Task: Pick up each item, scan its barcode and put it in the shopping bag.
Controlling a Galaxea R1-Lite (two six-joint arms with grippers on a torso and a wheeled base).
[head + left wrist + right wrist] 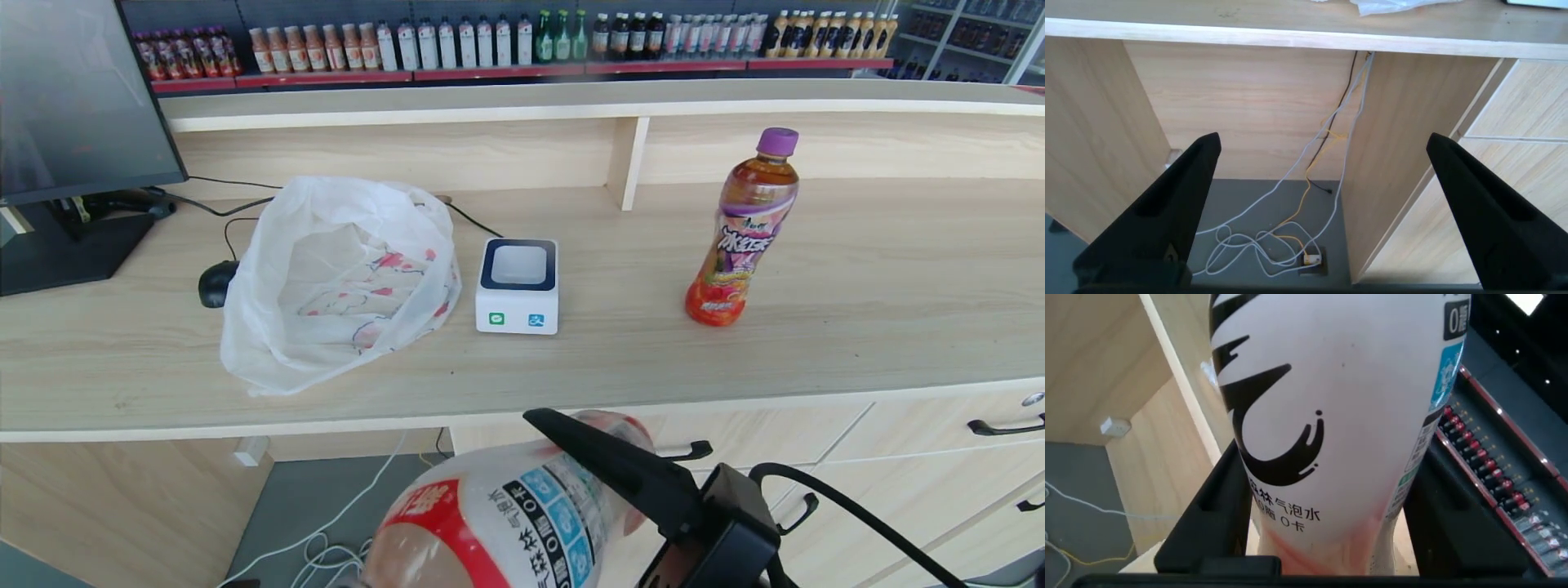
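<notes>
One bottle (1331, 392) gripped, seemingly firmly, by right gripper (1327, 531)

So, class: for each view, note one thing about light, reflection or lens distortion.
Head view: the front edge of the counter bows slightly, a wide-angle bend; the scanner reflects pale light. Left wrist view: the open left gripper is a dark silhouette against lit wood. Right wrist view: the drink bottle, clamped in the right gripper, looms large.

On counter (620, 359), shopping bag (339, 278) just left of scanner (518, 286), standing bottle (743, 229) well right, mouse (216, 283) left of bag
</notes>
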